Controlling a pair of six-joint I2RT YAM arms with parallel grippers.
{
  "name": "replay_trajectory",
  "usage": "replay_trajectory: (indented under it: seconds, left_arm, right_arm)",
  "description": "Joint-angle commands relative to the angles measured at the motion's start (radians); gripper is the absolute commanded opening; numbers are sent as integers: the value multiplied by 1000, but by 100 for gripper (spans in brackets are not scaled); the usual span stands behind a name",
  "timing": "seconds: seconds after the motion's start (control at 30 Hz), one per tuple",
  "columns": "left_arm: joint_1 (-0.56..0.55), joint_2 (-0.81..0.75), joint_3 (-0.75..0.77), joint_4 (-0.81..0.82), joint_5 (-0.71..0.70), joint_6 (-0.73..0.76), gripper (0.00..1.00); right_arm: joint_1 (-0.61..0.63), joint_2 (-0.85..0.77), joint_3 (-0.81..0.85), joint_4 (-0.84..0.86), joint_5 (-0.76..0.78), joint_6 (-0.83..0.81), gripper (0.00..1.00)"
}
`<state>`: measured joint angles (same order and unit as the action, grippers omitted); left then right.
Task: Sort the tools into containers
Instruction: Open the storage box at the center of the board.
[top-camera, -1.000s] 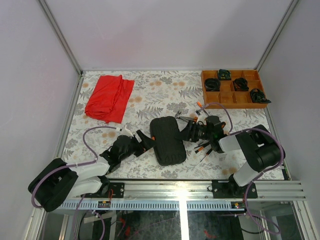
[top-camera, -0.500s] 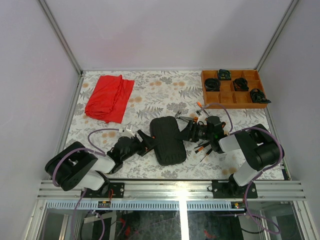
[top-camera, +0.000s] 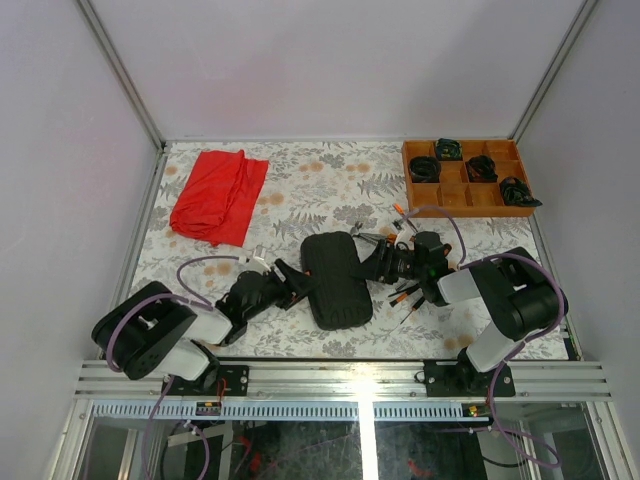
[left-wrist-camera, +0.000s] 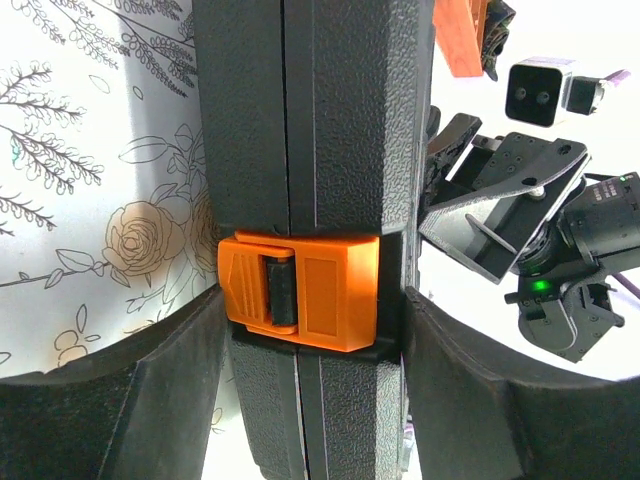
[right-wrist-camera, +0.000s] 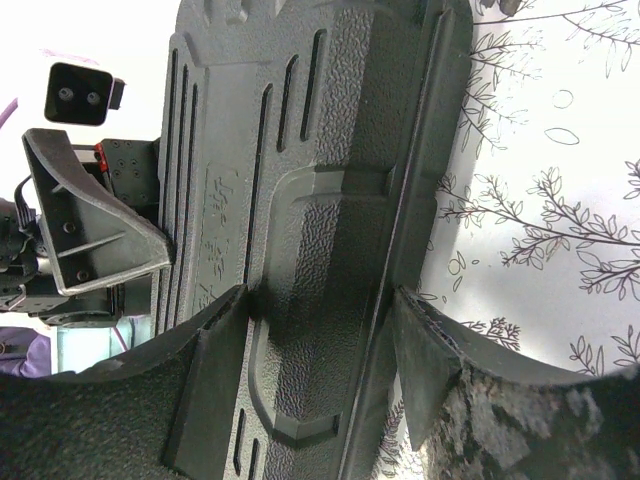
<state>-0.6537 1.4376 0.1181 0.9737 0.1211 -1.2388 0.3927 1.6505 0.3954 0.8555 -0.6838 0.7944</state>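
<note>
Seen from left wrist only: orange latch (left-wrist-camera: 300, 300) fastened on closed black case (top-camera: 336, 280). Left tool (top-camera: 292, 284) and right tool (top-camera: 372, 262) astride its edges; pinching or not, cannot tell. Screwdrivers (top-camera: 405, 297) outside, on desk (top-camera: 320, 190).

One black tool case (top-camera: 336, 280) lay on the desk (top-camera: 300, 190), and it bore one orange latch (left-wrist-camera: 300, 305). Two robot arms (top-camera: 150, 335) stood there, with one red cloth (top-camera: 219, 195) and one wooden tray (top-camera: 460, 210). At least four black coiled bundles (top-camera: 424, 169) and at least three thin screwdrivers (top-camera: 403, 296) showed. The right arm covered part of that cluster.
</note>
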Motion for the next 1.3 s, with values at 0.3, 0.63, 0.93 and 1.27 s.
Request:
replay_trajectory:
  seconds: [0.3,0.63,0.93,1.27]
  left_arm:
    - [1,-180,172,-562,-133,223,41]
    - [-15,-162,240,-724,-157,259,40]
    - [-36,-163,288,-857,-225,295,40]
    - [-43,-160,267,-879,-258,287,40]
  right_arm:
    - [-2,53,-15,-224,84,-91,40]
    - [-2,25,15,-323,122,-145,40]
    - [-2,25,31,-351,134,-159,40]
    - [-2,29,36,-364,138,-169,40]
